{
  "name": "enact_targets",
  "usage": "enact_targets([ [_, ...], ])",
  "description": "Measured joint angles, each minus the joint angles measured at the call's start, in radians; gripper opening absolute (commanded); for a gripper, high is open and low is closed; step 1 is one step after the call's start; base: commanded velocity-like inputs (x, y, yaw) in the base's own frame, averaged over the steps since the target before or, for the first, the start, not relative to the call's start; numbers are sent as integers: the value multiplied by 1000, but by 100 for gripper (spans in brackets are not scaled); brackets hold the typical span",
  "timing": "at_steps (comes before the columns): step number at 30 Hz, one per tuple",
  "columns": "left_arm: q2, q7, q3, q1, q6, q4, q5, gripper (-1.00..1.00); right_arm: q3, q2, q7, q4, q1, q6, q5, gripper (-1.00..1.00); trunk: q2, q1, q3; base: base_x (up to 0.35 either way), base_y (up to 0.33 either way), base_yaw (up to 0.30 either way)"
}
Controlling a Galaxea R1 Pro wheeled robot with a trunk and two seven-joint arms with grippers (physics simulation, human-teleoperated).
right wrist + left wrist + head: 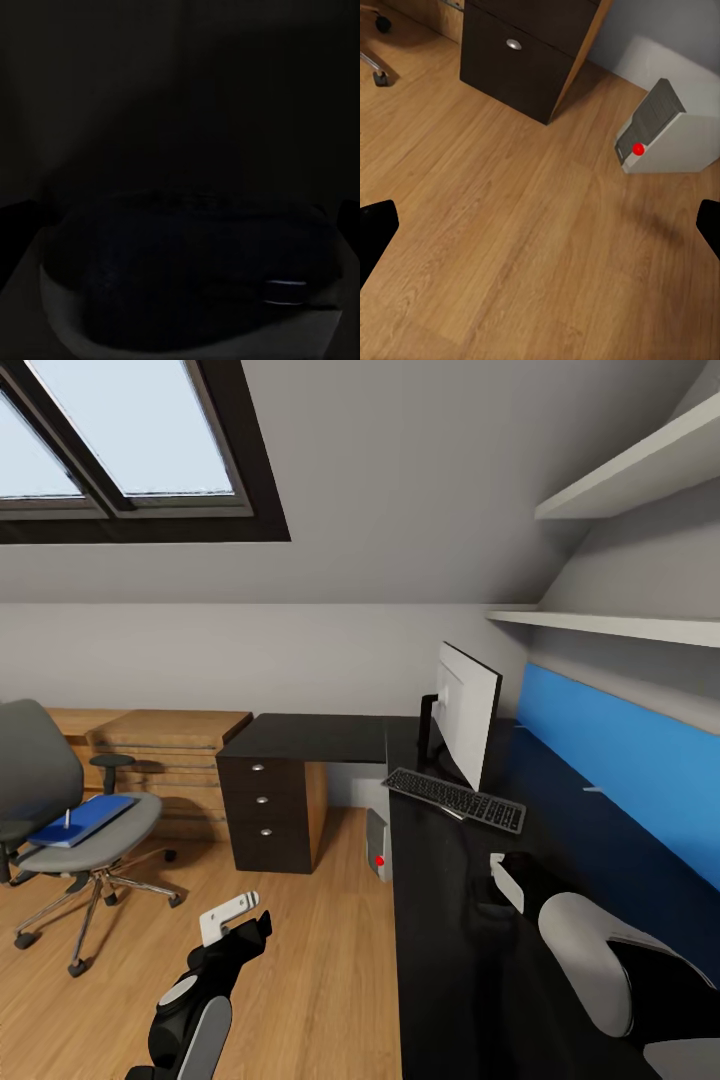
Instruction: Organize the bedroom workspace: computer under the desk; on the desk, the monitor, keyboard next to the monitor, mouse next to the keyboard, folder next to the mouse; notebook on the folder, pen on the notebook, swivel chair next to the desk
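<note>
— Glossy black desk top (450, 960) in our head view: our right gripper (500, 880) hovered over a dark rounded mouse (187, 270), just beside the slim grey keyboard (455, 798). Holding it?

— We couldn't tell. In our wrist views, it lay dark and wide straight ahead; our left gripper (540, 225) gaped wide over floor.
</note>
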Motion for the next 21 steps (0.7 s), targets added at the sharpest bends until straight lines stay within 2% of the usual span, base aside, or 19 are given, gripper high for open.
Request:
enact_targets([
  [8,0,0,0,0,0,0,0,100,2,0,-2,0,0,-2,4,100,0,0,0,-96,0,0],
  [21,0,0,0,0,1,0,0,100,2,0,-2,0,0,-3,4,100,0,0,0,-8,0,0],
])
